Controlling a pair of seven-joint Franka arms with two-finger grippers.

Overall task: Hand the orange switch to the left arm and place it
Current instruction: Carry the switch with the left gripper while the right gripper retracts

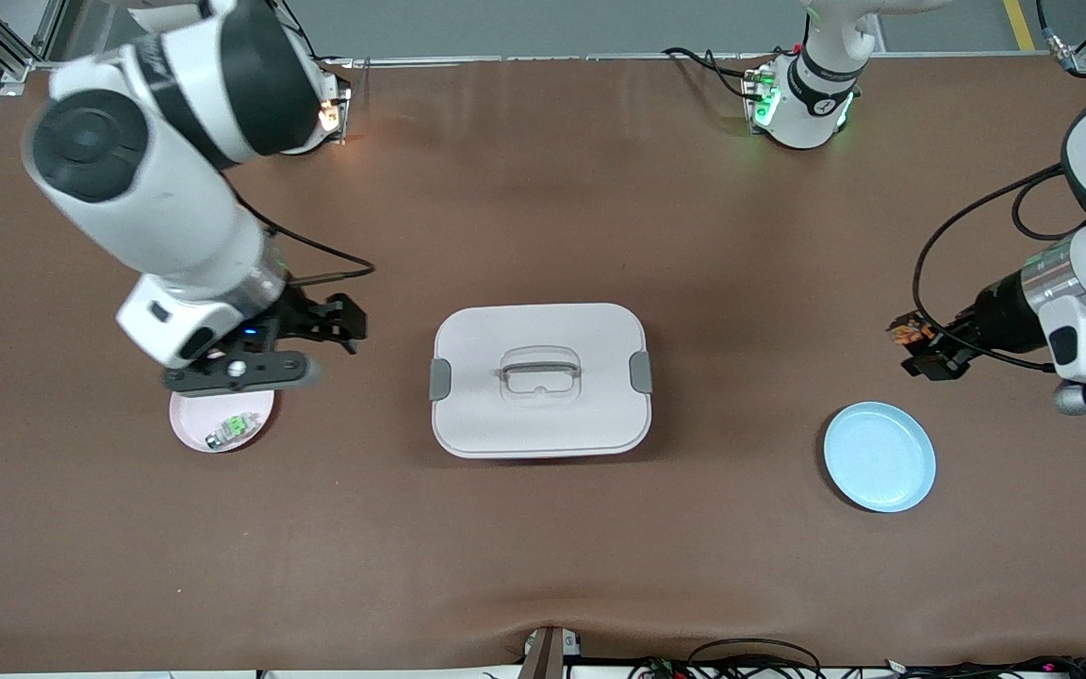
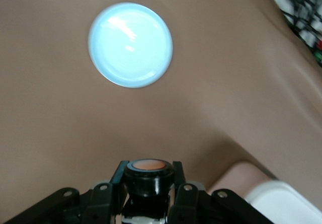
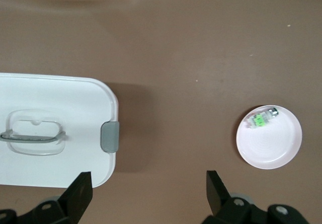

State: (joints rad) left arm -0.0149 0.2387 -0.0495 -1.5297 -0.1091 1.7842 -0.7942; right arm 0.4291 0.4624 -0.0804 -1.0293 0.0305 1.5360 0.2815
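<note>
Orange switch (image 2: 149, 169): pinched between the fingers of my left gripper (image 2: 149, 191), orange cap facing outward, black body clamped on both sides.

Front view, left gripper (image 1: 920, 347): up in the air over bare table (image 1: 543, 566) at the left arm's end, above a spot farther from the camera than the blue plate (image 1: 880, 456); a bit of orange shows at my fingertips.

Front view, right gripper (image 1: 340, 325): fingers spread with nothing between them, hanging over the table between the pink plate (image 1: 187, 426) and the box (image 1: 540, 379), close to the plate's edge.

Front view, box: white, lid on, grey latches at both ends, clear handle on top, in the middle of the table between the two plates.

Front view, pink plate: at the right arm's end, carrying the green-and-silver switch (image 1: 231, 430).

Left wrist view: the blue plate (image 2: 130, 45) lies empty on the brown table ahead of my fingers, well apart from the switch I hold; a white corner of the box (image 2: 289, 201) shows at the frame's edge.

Right wrist view, right gripper (image 3: 148, 191): my two fingers (image 3: 79, 191) stand wide apart over the brown table.

Right wrist view, surroundings: the box (image 3: 55, 128) with one grey latch and its handle, and the pink plate (image 3: 269, 148) with the green-and-silver switch (image 3: 261, 118) near its rim.
</note>
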